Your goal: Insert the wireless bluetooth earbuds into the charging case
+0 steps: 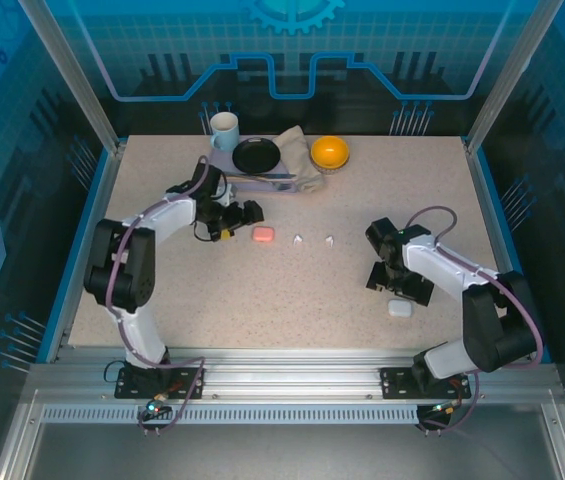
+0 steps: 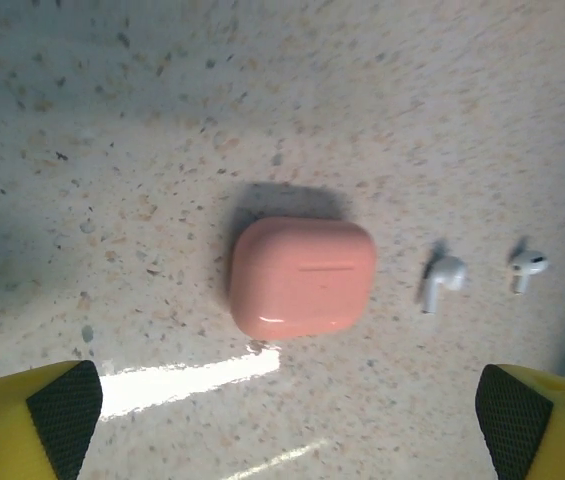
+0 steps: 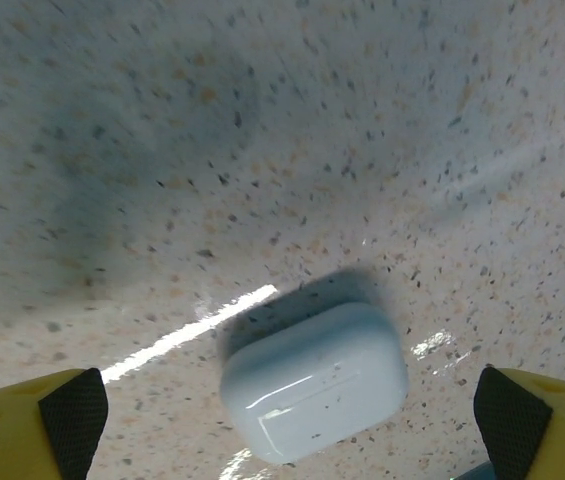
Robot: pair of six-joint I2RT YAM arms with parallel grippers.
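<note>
So, left pincer (image 2: 287, 410): wide open over pink case (image 2: 302, 277)
right pincer (image 3: 290, 410): wide open too, white case (image 3: 314, 380) below
earbuds (image 2: 443, 280): two white, loose on counter (image 2: 162, 120) beside pink case

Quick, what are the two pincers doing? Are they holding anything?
Left pincer: open, holding nothing; pink case lies loose near it.
Right pincer: open, holding nothing; white case lies loose near it.

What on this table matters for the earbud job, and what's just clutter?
Job: pink case, white case, two white earbuds.
Lying about: mug, black plate, orange bowl, cloth.
</note>
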